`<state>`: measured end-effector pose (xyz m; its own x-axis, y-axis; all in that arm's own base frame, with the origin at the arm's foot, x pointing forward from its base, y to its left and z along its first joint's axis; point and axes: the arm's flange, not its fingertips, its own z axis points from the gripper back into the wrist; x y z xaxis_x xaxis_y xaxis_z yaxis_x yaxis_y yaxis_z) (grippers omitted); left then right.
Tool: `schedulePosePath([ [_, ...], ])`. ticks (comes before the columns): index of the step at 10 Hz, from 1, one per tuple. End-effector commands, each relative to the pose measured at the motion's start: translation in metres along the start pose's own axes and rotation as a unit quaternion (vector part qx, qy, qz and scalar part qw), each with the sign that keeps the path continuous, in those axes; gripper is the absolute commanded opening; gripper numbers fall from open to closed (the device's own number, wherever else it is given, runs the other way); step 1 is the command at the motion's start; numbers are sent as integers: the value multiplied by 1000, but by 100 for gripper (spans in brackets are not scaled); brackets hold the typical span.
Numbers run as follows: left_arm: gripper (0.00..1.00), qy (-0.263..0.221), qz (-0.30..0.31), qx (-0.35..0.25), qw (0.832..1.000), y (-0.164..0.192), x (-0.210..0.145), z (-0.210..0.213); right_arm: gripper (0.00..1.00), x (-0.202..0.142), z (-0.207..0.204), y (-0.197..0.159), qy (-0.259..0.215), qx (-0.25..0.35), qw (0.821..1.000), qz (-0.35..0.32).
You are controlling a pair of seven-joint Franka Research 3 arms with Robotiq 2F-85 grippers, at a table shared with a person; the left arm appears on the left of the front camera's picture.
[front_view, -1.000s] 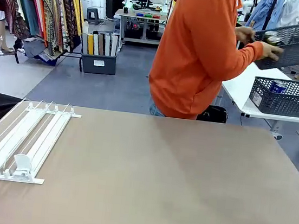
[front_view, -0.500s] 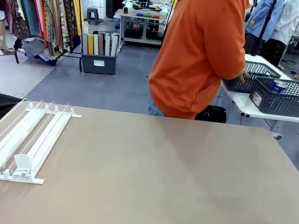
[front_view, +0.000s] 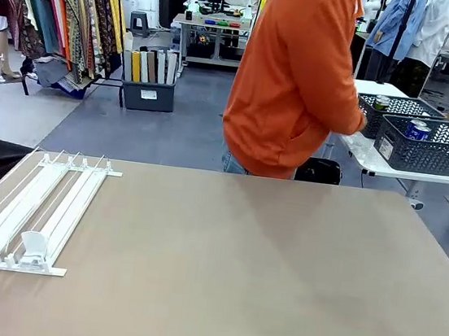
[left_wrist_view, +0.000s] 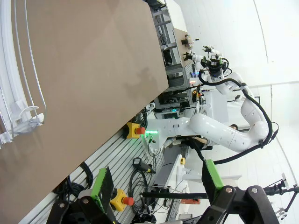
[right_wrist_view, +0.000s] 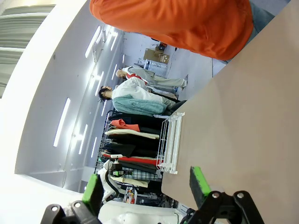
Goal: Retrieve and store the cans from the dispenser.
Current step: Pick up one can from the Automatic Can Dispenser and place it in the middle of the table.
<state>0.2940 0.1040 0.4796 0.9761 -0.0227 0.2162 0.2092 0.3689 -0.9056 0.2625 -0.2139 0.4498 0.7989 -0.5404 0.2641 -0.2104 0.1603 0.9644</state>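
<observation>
The dispenser (front_view: 35, 210) lies flat at the far left of the worktop (front_view: 260, 279), its lanes bare. The cans (front_view: 416, 128) sit well apart from it, in two dark mesh baskets (front_view: 432, 148) on a white table beyond the far right corner, where a person (front_view: 297, 78) in an orange hoodie stands turned toward them. The left claw (left_wrist_view: 156, 186) and right claw (right_wrist_view: 145, 186) are both spread wide, pinching nothing, off the worktop.

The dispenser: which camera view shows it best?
The front view: the whole dispenser lies on the table's left side, lanes without cans. The left wrist view catches its rail ends at the edge; the right wrist view shows it small and far off.
</observation>
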Motion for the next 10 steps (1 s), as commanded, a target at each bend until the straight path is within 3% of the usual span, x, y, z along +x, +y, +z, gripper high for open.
schedulePosePath([
  [1,100,-3,-1,-7,1000,-4,1,0,100,3,-2,4,-7,10,1000,1],
  [10,100,-3,-1,-7,1000,-4,1,0,100,3,-2,4,-7,10,1000,1],
])
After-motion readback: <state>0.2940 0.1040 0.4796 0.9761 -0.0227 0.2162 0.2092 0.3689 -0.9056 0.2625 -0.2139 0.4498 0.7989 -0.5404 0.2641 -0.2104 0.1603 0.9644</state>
